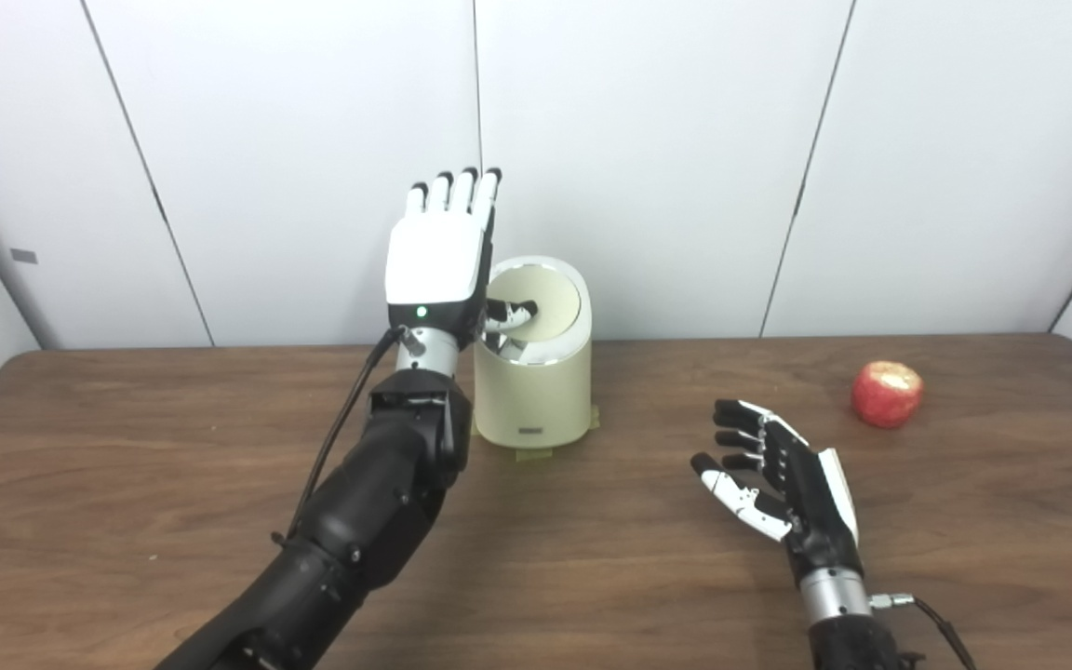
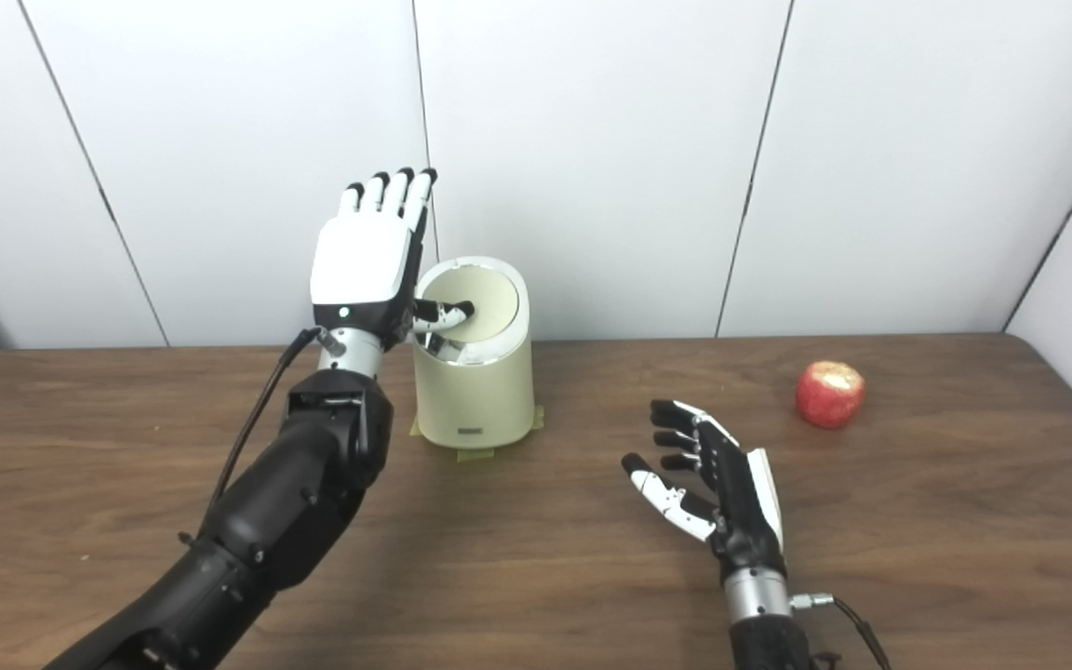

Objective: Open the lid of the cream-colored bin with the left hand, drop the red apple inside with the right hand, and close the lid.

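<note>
Apple (image 1: 886, 394) lies beyond right robot hand (image 1: 778, 475) (apart).

You have bright, even light from overhead, with no hard glare anywhere. The white wall panels (image 1: 648, 140) read slightly grey and dim a little toward the left and right edges. The wooden table (image 1: 592, 558) carries only soft shadows: a faint one beneath the right hand (image 1: 778, 484) and a broader, diffuse one near the left arm (image 1: 359, 521). The lid (image 1: 550, 302) of the bin (image 1: 536, 391) shows a thin bright rim highlight. Focus holds across near and far, though fine detail is mildly soft, as on the apple (image 1: 887, 393). Straight panel seams lean outward toward the edges, showing wide-angle distortion.
</note>
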